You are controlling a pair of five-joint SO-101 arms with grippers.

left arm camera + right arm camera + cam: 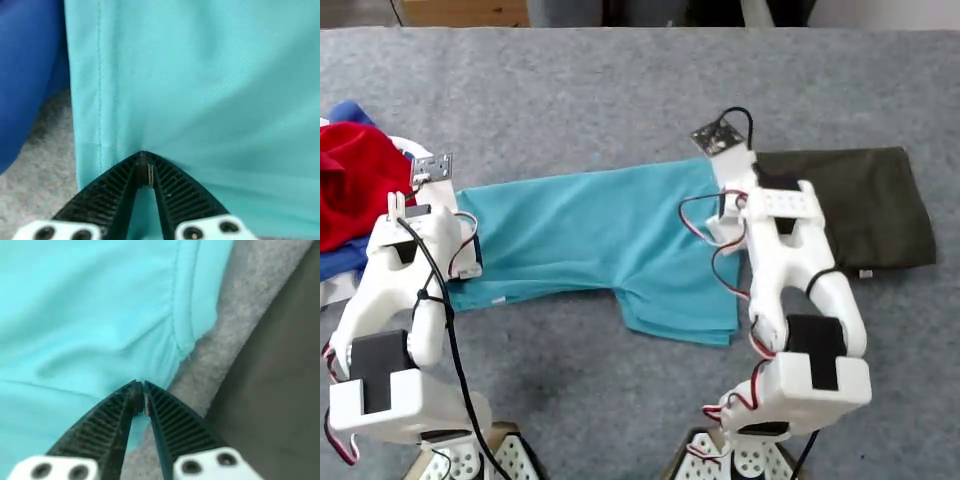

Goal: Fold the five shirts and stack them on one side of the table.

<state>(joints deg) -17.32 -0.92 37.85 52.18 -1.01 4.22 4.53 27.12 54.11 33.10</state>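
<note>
The teal shirt [590,235] lies stretched across the table's centre. The left gripper [145,162] pinches its 9 o'clock end and the right gripper [140,390] its 3 o'clock end, each closed tight on cloth (probably to lift both ends evenly for a fold), just beside the folded olive shirt [865,205].

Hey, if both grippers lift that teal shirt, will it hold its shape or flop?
Probably flop: the teal shirt lies flat and puckers where the left gripper pinches it, so it would likely sag between grips. It looks thin, probably light.

The teal shirt [590,235] is smooth matt cloth, the table [620,100] rough felt.
</note>
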